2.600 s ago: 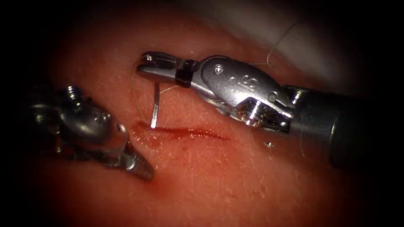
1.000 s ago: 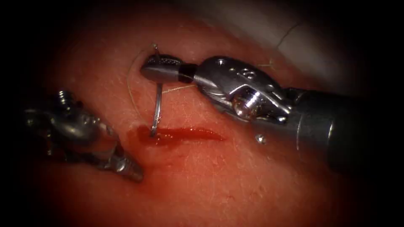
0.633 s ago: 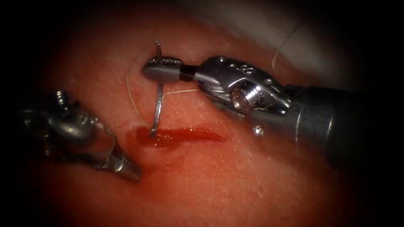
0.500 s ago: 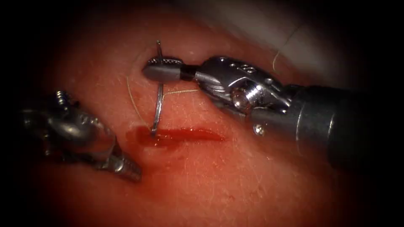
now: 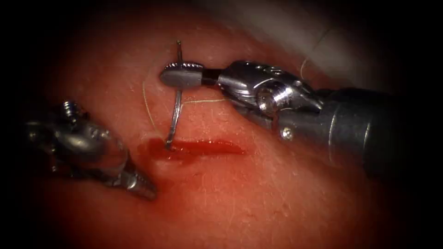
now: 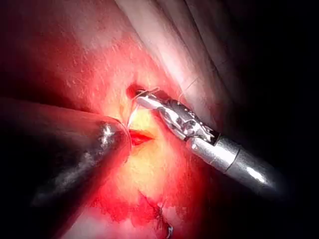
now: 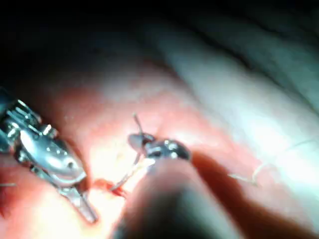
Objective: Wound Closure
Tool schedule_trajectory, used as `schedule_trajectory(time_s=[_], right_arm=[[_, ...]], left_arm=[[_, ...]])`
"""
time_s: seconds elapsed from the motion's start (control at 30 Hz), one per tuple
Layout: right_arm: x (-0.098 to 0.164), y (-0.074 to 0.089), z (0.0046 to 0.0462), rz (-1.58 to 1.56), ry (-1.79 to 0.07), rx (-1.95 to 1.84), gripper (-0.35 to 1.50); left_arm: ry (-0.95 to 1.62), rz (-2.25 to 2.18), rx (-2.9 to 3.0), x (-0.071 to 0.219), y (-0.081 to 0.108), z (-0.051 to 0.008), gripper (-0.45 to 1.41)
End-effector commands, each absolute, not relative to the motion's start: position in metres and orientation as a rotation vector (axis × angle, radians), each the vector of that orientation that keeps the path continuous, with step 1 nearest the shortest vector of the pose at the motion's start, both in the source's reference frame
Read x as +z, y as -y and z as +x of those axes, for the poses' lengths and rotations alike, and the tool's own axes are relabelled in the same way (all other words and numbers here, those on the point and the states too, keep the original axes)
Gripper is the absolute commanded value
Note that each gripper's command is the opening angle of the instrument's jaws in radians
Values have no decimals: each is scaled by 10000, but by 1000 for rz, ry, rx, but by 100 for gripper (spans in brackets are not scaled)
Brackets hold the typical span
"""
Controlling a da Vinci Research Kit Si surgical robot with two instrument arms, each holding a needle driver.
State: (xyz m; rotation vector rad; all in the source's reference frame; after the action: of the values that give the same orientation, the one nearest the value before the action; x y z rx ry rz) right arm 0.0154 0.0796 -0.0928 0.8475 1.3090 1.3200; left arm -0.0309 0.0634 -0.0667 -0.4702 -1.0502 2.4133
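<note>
Needle (image 5: 175, 110): long axis runs near vertical in the endoscope view, tip down at the left end of the cut (image 5: 203, 147), blunt end poking up past the jaws.
Right end effector (image 5: 181, 74): clamped on the needle near its blunt end.
Left end effector (image 5: 140, 183): holds nothing, jaws look closed, though it's dim there.
Thread (image 5: 203, 99): trails right from the needle and loops left.
Room: bare tissue (image 5: 240, 198) below the cut; red fluid (image 5: 152, 150) pools at its left end.

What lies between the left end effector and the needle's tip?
In the endoscope view, bare tissue and red fluid at the cut's left end separate the left end effector from the needle tip.
</note>
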Motion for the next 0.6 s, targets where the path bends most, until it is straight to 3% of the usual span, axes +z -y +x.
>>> schedule_trajectory(time_s=[0.03,0.6], right_arm=[[-926,-798,161,868,-1306,1325,-35],[-961,-767,174,1005,-1250,1333,-35]], left_arm=[[1051,-469,2413,-661,-631,-313,-7],[1053,-466,2409,-662,-631,-310,-7]])
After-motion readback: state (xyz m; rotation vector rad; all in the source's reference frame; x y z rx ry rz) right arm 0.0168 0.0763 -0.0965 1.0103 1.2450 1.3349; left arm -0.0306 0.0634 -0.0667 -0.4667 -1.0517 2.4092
